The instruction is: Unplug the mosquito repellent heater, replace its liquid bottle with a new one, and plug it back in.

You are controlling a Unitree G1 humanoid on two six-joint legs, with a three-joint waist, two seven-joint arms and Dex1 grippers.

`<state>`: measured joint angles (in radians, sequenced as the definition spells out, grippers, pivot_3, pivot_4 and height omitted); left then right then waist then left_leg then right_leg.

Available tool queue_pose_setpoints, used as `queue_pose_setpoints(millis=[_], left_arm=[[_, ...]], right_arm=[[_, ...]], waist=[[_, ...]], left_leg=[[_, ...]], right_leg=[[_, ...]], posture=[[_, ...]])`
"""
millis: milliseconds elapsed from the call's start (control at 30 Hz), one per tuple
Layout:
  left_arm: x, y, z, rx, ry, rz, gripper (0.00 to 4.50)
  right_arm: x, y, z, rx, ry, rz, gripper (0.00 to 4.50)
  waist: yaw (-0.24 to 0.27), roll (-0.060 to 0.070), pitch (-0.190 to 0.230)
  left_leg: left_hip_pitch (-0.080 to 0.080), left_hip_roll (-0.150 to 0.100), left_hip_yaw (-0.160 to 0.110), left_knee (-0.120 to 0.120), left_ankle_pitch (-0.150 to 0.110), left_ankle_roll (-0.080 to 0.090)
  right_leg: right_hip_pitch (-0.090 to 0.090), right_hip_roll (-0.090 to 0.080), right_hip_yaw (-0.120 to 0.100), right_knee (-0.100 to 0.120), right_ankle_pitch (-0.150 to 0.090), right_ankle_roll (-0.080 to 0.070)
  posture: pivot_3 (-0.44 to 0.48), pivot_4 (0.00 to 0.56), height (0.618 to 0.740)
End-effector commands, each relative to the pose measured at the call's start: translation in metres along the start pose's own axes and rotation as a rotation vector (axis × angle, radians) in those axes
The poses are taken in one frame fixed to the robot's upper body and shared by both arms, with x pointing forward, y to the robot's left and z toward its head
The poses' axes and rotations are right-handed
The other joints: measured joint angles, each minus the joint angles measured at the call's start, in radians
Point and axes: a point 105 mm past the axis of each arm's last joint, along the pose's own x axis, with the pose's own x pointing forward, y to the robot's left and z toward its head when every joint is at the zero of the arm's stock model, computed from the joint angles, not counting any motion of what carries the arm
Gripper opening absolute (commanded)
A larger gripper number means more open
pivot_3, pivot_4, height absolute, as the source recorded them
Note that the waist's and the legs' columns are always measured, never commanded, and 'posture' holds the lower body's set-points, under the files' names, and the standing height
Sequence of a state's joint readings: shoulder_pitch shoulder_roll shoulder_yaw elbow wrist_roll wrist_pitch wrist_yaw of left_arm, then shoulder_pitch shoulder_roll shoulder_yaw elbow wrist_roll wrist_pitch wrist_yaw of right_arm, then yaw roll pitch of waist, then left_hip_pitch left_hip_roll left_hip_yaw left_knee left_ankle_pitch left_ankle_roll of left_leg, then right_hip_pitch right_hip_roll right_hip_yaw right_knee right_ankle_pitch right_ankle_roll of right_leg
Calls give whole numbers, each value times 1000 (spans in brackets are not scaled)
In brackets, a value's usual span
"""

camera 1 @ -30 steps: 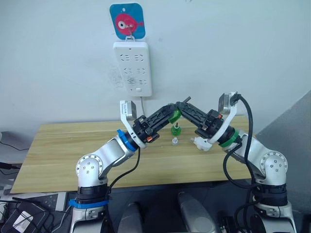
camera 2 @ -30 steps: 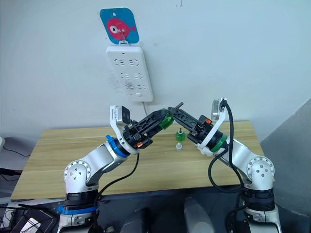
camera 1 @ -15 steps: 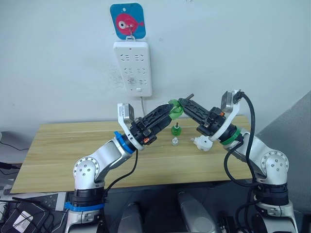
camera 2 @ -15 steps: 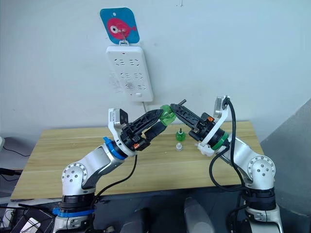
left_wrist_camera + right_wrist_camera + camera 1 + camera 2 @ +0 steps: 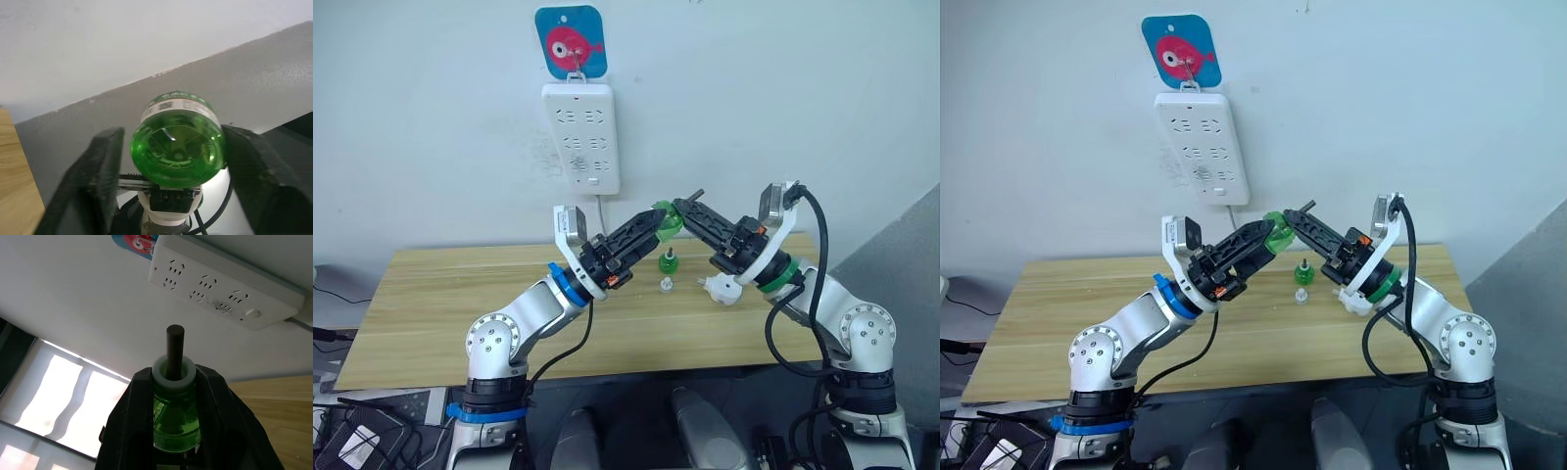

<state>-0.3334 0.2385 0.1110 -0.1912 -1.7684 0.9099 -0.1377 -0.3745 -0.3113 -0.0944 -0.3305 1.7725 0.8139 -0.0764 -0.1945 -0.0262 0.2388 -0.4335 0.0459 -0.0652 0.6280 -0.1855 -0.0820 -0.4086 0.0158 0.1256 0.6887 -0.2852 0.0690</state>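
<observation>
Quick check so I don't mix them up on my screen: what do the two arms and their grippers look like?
Both arms are silver-grey with rounded joints. The left arm has a blue wrist ring, the right arm a green one. Each wrist carries a white bracket with a small camera and thick black cables. The left gripper and the right gripper each have two long black ribbed fingers.

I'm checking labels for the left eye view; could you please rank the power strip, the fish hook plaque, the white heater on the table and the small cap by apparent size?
1. power strip, on the wall
2. fish hook plaque, above it
3. mosquito repellent heater, partly hidden by the right arm, so its rank is less sure
4. small cap, on the table
</observation>
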Motion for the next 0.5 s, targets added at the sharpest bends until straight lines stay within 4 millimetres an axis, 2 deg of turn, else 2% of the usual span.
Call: queue_pose_setpoints(millis=[33,200,267,300,433,500], left_arm=[[4,-5,-5,19,30,-18,2314],[2,-2,-6,34,37,-6,2279],[2,-1,-6,36,28,-2,2279],[1,-1,-6,43,25,0,2279],[-5,0,0,78,13,20,2279],[-10,3,3,123,18,48,2279]], right_arm=[[1,18,-2,-22,19,77,811],[-2,17,-9,-29,67,76,811],[-6,13,-5,-58,61,44,811],[-9,7,-1,-95,63,8,1537],[-30,-22,19,-288,133,-169,2947],[-44,-39,29,-442,231,-274,3683]], waist=[[0,0,0],[0,0,0],[0,0,0],[0,0,0],[2,0,0],[2,0,0]], left_leg=[[0,0,0,0,0,0],[0,0,0,0,0,0],[0,0,0,0,0,0],[0,0,0,0,0,0],[0,0,1,0,0,0],[0,-1,1,0,0,0]], right_leg=[[0,0,0,0,0,0],[0,0,0,-1,0,0],[0,0,0,-1,0,0],[0,0,0,-1,0,0],[0,0,1,-2,0,0],[0,0,2,-3,0,0]], posture=[[-223,176,740],[-224,173,740],[-224,172,740],[-224,172,740],[-226,179,740],[-228,181,740]])
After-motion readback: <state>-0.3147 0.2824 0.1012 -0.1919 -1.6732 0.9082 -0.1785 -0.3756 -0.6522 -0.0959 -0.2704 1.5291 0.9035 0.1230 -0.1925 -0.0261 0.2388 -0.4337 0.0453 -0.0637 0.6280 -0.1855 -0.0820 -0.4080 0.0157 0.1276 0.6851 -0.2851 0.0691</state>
